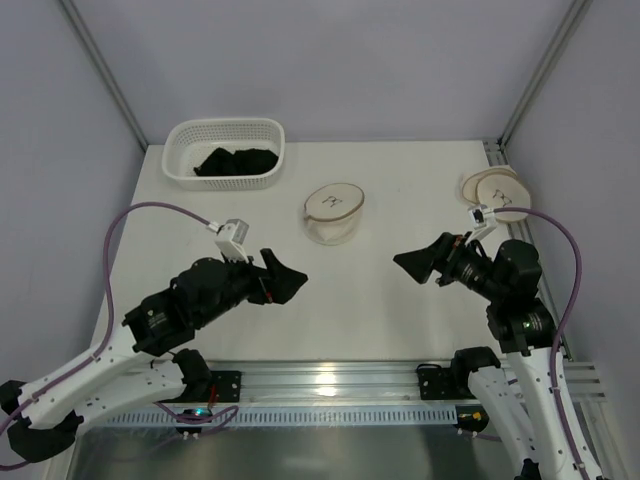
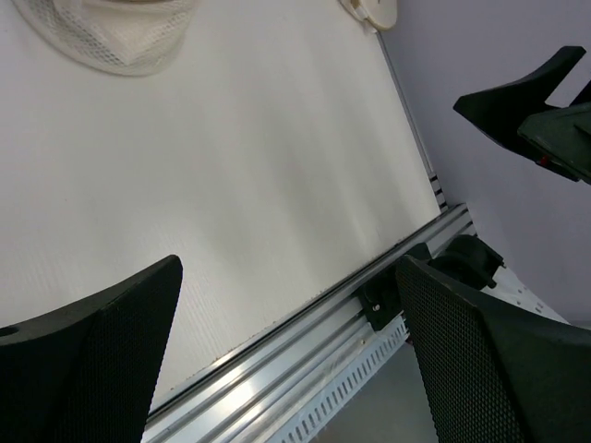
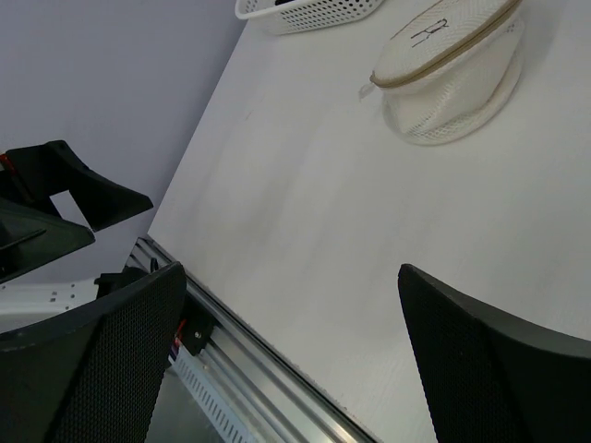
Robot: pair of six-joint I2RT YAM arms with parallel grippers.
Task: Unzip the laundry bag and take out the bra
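The laundry bag is a round cream mesh pouch with a brown-trimmed rim and a small black mark on top, standing at the table's middle back. The right wrist view shows the laundry bag at upper right, and its lower edge shows at the top left of the left wrist view. The bra is hidden. My left gripper hovers open at front left of the bag, pointing right. My right gripper hovers open at front right, pointing left. Nothing lies between the left fingertips or the right ones.
A white lattice basket holding black garments stands at the back left. A second flat round cream pouch lies at the back right edge. The aluminium rail runs along the near edge.
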